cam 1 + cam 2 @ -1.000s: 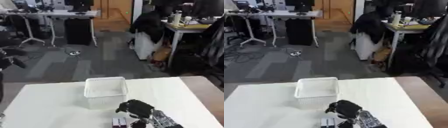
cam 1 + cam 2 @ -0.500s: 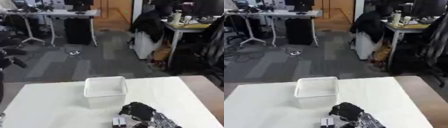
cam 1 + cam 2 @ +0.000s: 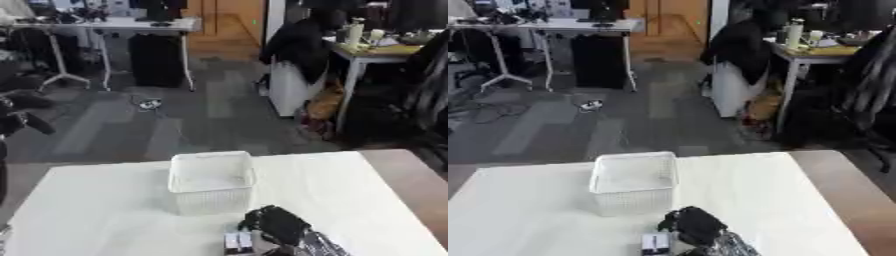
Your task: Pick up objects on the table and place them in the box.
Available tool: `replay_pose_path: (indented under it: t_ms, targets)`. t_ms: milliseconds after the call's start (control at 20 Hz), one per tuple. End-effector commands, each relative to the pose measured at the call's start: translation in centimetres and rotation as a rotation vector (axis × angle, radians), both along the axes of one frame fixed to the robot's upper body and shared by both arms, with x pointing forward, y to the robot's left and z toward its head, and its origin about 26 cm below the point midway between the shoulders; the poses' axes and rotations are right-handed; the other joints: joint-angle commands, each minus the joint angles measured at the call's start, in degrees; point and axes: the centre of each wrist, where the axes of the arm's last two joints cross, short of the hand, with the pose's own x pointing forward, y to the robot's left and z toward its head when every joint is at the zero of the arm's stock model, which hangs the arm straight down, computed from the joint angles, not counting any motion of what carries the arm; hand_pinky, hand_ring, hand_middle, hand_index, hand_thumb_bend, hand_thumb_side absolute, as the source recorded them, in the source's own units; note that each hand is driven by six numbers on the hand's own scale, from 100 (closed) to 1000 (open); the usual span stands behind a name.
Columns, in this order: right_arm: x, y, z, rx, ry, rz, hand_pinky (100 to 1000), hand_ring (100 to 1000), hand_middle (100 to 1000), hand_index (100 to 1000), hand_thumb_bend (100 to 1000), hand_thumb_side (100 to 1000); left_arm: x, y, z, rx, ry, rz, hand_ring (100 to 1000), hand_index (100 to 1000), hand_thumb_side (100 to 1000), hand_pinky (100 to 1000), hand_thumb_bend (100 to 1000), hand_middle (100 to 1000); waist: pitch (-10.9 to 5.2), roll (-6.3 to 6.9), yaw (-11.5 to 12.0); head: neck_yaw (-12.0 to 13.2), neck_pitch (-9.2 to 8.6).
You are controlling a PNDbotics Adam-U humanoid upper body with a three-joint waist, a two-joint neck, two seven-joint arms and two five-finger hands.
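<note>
Reaching at lower centre: right robot hand (image 3: 278, 225) curled beside small dark object (image 3: 655, 243); white box (image 3: 211, 181) apparently empty, placing pending.

1. One white mesh box (image 3: 212, 181) is counted on the table (image 3: 105, 210).
2. One small dark-and-white object (image 3: 655, 243) is seen near the table's front edge.
3. One robot hand (image 3: 696, 225) is visible.

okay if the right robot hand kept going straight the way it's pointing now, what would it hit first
Most likely the white mesh box. The right robot hand comes in from the lower right and points up and left toward the box's near wall. A small dark object sits beside it, off that line. Depth is hard to judge.
</note>
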Motion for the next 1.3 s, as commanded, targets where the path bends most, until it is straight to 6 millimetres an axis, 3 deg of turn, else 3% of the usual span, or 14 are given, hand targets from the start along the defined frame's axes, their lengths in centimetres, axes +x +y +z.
replay_pose_path:
  t_ms: [50,100,150,250,450,500,550,950,1200,1300]
  targets:
    - [0.2,0.5,0.5,0.019,-0.023,0.001,478,449,497,735,844,1000,-0.1,0.0,0.9,0.015,-0.032,-0.003,605,871,1000,378,255,681,-0.43,0.22,0.1,0.0,-0.4]
    - [0.2,0.6,0.4,0.028,-0.029,0.001,562,494,535,757,836,1000,-0.1,0.0,0.9,0.015,-0.032,-0.003,605,871,1000,379,255,681,-0.43,0.21,0.1,0.0,-0.42]
    - [0.2,0.8,0.4,0.047,-0.04,0.003,275,332,398,639,852,1000,-0.1,0.0,0.9,0.015,-0.032,-0.003,605,871,1000,378,255,681,-0.44,0.22,0.1,0.1,-0.45]
    - [0.1,1.0,0.2,0.1,-0.059,0.003,115,202,270,508,836,917,-0.1,0.0,0.9,0.015,-0.032,-0.003,604,871,1000,378,255,681,-0.44,0.24,0.0,0.2,-0.52]
    - [-0.2,1.2,-0.2,0.242,-0.114,0.013,100,100,111,336,768,786,-0.1,0.0,0.9,0.015,-0.031,-0.004,604,871,1000,377,256,680,-0.4,0.29,0.0,0.2,-0.66]
    - [-0.2,1.2,-0.3,0.264,-0.128,0.02,100,100,126,355,784,808,-0.1,0.0,0.9,0.016,-0.031,-0.004,604,871,1000,378,256,680,-0.39,0.29,0.0,0.2,-0.68]
    - [-0.3,1.2,-0.4,0.281,-0.141,0.028,100,100,122,319,759,778,-0.1,0.0,0.9,0.016,-0.03,-0.005,604,871,1000,377,255,680,-0.39,0.3,0.0,0.2,-0.71]
    - [-0.5,1.0,-1.1,0.393,-0.176,0.093,100,100,138,316,718,710,-0.1,0.0,0.9,0.017,-0.029,-0.006,604,871,1000,377,255,680,-0.37,0.31,0.0,0.3,-0.81]
    - [-0.6,1.0,-1.3,0.412,-0.158,0.1,100,100,146,324,717,725,-0.1,0.0,0.9,0.017,-0.029,-0.007,603,871,1000,377,255,680,-0.36,0.32,0.0,0.3,-0.95]
    - [-0.6,1.0,-1.3,0.405,-0.162,0.092,100,152,203,389,762,845,-0.1,0.0,0.9,0.017,-0.03,-0.007,604,871,1000,377,254,680,-0.36,0.31,0.0,0.2,-0.99]
